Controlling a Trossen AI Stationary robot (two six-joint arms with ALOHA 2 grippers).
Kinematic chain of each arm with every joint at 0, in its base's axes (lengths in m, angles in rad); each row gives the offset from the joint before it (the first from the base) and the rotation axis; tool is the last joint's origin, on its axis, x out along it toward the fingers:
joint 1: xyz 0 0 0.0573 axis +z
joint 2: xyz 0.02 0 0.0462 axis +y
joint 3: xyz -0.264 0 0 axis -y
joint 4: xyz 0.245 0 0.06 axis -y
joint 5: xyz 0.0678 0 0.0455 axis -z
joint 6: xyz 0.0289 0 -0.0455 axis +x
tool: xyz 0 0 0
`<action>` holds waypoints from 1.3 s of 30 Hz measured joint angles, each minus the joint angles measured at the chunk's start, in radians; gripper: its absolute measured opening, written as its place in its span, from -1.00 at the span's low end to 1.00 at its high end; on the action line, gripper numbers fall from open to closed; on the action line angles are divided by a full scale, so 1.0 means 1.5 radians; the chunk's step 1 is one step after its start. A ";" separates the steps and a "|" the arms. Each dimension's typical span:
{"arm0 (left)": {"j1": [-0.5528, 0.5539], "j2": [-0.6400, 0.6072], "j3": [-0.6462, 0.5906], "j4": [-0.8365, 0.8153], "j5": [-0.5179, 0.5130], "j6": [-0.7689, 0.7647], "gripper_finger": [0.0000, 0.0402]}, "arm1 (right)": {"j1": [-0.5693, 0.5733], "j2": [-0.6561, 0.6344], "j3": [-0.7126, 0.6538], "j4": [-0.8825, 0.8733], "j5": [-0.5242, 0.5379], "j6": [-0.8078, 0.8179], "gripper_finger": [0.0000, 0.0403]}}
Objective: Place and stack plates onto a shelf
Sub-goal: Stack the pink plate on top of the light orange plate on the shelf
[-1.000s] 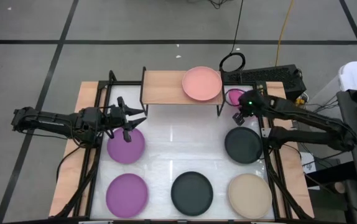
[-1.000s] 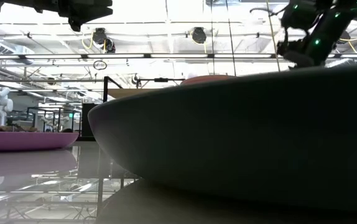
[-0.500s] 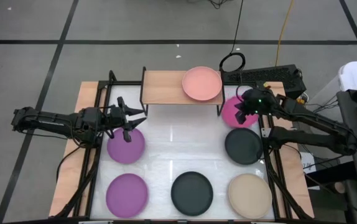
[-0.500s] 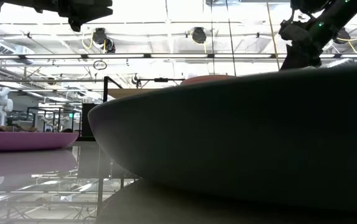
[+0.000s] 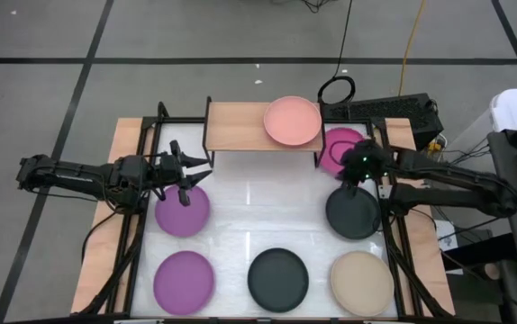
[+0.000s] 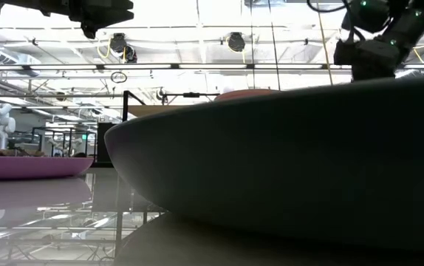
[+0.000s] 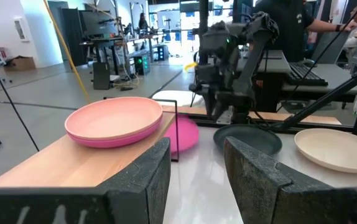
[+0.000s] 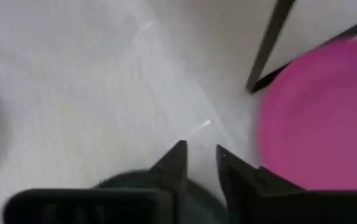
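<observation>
Along the near edge of the worktop (image 5: 240,211) lie a purple, a black and a beige plate, waiting their turn. Farther back the left hand (image 5: 186,175) hangs released over another purple plate (image 5: 183,211). The right hand (image 5: 356,169), fingers nearly closed on nothing, has drawn back from the magenta plate (image 5: 341,147) toward the dark plate (image 5: 352,211). A pink plate (image 5: 293,121) sits on a magenta one on the shelf (image 5: 236,126).
</observation>
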State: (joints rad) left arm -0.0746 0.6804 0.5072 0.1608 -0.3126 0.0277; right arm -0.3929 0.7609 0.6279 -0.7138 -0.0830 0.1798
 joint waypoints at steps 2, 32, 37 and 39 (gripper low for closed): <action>0.000 0.000 0.000 0.000 0.000 0.000 -0.22 | 0.016 0.012 -0.013 0.022 0.000 0.009 -0.47; 0.000 0.000 0.000 0.000 0.000 0.001 -0.22 | 0.035 0.286 -0.025 0.082 0.233 0.029 -0.06; 0.000 0.000 0.000 0.000 0.000 0.001 -0.22 | 0.035 0.333 -0.025 0.115 0.274 0.035 -0.06; 0.000 0.000 0.000 0.000 0.000 0.001 -0.22 | 0.035 0.350 -0.025 0.120 0.300 0.044 -0.06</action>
State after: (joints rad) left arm -0.0746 0.6804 0.5072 0.1604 -0.3127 0.0284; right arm -0.3408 1.2858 0.5907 -0.5331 0.3669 0.2456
